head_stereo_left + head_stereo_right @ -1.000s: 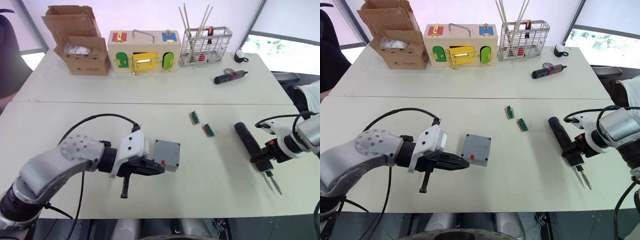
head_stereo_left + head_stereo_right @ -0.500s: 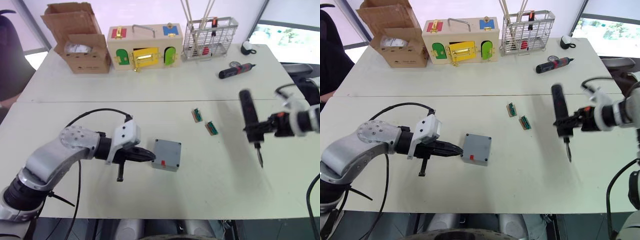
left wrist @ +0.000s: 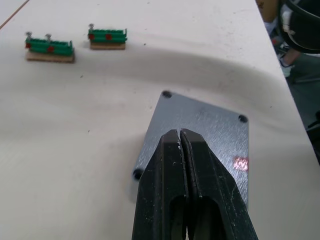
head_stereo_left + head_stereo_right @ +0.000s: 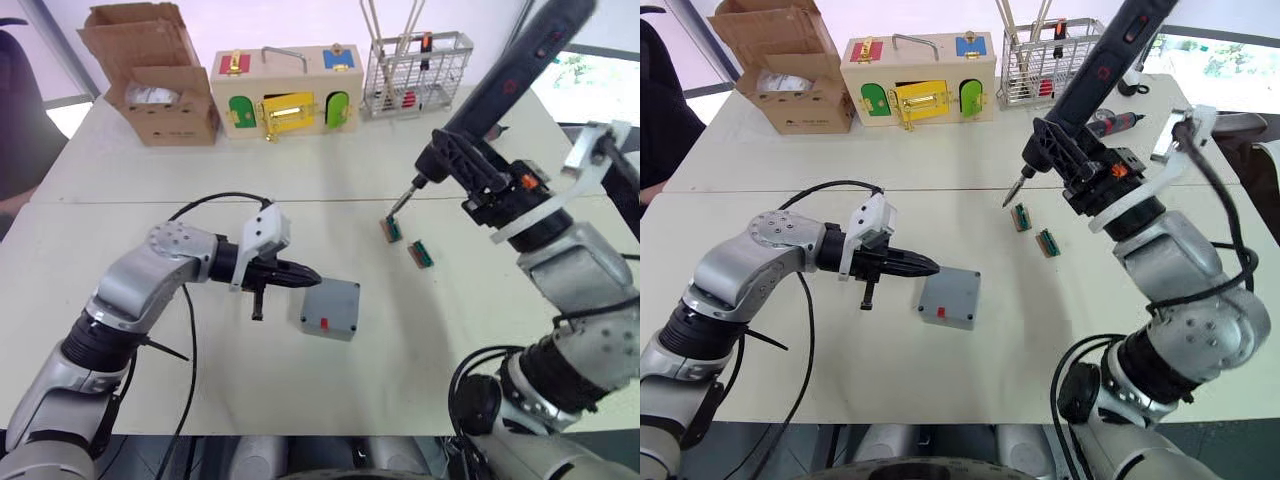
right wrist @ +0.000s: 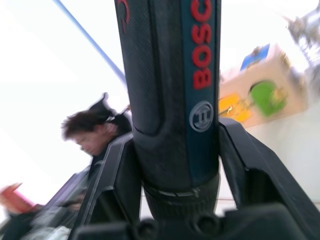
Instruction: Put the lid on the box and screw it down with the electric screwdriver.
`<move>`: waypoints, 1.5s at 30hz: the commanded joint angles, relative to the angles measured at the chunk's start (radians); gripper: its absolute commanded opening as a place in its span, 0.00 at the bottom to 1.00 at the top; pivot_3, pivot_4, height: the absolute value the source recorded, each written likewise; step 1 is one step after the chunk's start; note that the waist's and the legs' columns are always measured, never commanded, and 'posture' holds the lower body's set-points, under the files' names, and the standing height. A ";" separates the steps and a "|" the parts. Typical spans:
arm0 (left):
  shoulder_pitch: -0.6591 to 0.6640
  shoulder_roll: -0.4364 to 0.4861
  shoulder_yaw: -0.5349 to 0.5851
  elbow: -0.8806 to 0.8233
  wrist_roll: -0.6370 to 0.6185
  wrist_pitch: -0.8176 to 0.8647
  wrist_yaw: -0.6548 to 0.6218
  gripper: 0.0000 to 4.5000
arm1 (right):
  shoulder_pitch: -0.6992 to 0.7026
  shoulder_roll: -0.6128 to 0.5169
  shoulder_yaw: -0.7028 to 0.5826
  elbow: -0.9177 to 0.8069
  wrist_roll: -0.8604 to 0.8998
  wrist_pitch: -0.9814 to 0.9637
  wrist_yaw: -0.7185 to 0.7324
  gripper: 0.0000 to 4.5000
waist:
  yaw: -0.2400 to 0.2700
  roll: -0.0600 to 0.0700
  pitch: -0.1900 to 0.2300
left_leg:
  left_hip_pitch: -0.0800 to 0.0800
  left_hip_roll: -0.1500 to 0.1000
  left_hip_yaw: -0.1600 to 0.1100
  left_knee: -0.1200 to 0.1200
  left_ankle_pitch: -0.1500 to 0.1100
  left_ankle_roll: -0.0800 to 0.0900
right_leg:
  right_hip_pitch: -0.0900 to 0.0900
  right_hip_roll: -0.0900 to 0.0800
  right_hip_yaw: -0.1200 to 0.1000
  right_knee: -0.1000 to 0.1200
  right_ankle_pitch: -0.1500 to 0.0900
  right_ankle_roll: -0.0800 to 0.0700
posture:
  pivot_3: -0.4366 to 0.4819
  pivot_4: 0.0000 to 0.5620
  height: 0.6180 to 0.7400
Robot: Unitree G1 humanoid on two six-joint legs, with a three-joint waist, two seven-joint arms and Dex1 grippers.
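Grey plastic, small and square: the box (image 4: 331, 309) sits on the pale counter (image 4: 150, 380) near the front edge, with the lid (image 3: 200, 135) already seated flat on top; dark screw holes mark its corners and a small red mark shows near one edge; no screw heads can be made out in the holes. Just beside it, on the robot's left, the left gripper (image 4: 305, 274) has its jaws pressed fully together and empty; the tips hang at the lid's far left corner, probably to steady or nudge the box, though whether they touch it cannot be told. Raised above the counter on the robot's right, the right gripper (image 5: 170, 165) has its jaws clamped round the thick dark body of the electric screwdriver (image 4: 505, 85); the tool is tilted, handle up and away, its thin bit pointing down toward two little green terminal blocks (image 4: 405, 243) lying well apart from the box; this slant looks like a reach for one of the screws in those blocks, not yet a driving pose. Farther back stand a wooden box with coloured doors (image 4: 283, 92), a cardboard box (image 4: 155, 75) and a wire basket (image 4: 415, 75).
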 commanded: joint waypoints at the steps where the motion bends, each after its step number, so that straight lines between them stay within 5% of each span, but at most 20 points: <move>1: 0.012 -0.016 -0.005 -0.023 0.017 -0.023 0.002 0.00 | 0.119 -0.033 0.206 -0.089 -0.108 -0.210 0.080 0.41 | -0.008 0.000 0.000 | 0.000 0.000 0.001 0.000 0.000 0.000 | 0.001 0.000 0.000 -0.001 0.000 0.000 | 0.48 0.27 1.00; 10: 0.088 -0.030 -0.024 -0.082 0.038 -0.025 0.006 0.00 | 0.278 -0.084 0.360 -0.067 -0.154 -0.414 0.136 0.41 | -0.012 0.000 0.000 | 0.002 0.002 0.001 0.000 0.000 0.000 | 0.000 0.001 0.001 -0.001 0.000 0.000 | 0.48 0.27 1.00; 17: 0.140 -0.036 -0.105 -0.020 0.167 -0.129 0.028 0.00 | 0.368 -0.150 0.469 -0.035 -0.217 -0.512 0.194 0.41 | -0.002 0.000 0.000 | 0.007 0.002 -0.001 0.000 -0.001 0.002 | 0.008 0.001 0.000 -0.003 0.000 0.000 | 0.48 0.27 1.00; 24: 0.161 -0.031 -0.104 -0.027 0.169 -0.135 0.022 0.00 | 0.405 -0.179 0.490 -0.008 -0.234 -0.558 0.204 0.41 | -0.004 -0.001 0.000 | 0.020 0.002 -0.001 -0.002 -0.003 0.005 | 0.019 0.001 0.000 -0.004 -0.001 0.000 | 0.48 0.27 1.00; 45: 0.167 -0.040 -0.111 -0.007 0.184 -0.151 0.034 0.00 | 0.383 -0.181 0.492 0.022 -0.210 -0.583 0.179 0.41 | -0.003 -0.001 0.000 | 0.020 0.002 -0.002 -0.001 -0.003 0.005 | 0.020 0.001 0.000 -0.004 -0.001 0.000 | 0.48 0.27 1.00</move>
